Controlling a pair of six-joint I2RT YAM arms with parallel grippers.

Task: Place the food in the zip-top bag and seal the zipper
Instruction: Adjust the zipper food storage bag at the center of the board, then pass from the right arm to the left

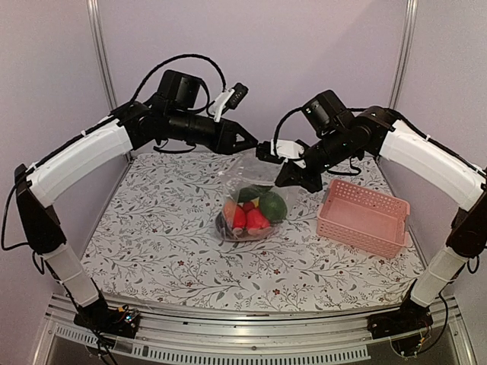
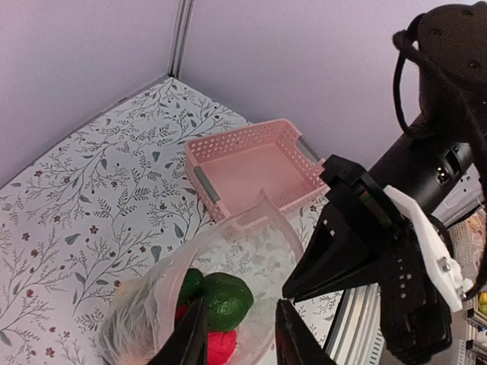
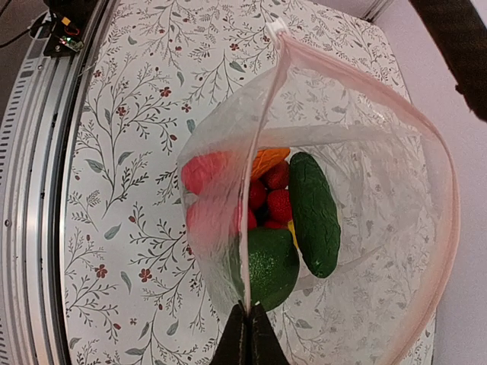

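The clear zip-top bag point(image 1: 245, 176) hangs between both arms above the floral table, its mouth gaping. The food point(image 1: 255, 211) lies in its bottom: a green round piece point(image 3: 268, 262), a long green cucumber point(image 3: 314, 213), red pieces point(image 3: 275, 199) and an orange piece point(image 3: 271, 160). My right gripper point(image 3: 247, 313) is shut on the pinkish zipper point(image 3: 246, 228) at one end of the mouth. In the left wrist view, my left gripper point(image 2: 237, 338) stands open, its fingers point(image 2: 190, 334) apart over the bag point(image 2: 255, 251). From above, the left gripper point(image 1: 249, 141) sits just left of the right gripper point(image 1: 265, 150).
An empty pink lattice basket point(image 1: 364, 196) stands on the right of the table, also seen behind the bag as the basket point(image 2: 251, 163) in the left wrist view. The right arm's black wrist point(image 2: 380, 251) is close beside my left fingers. Pale purple walls stand behind.
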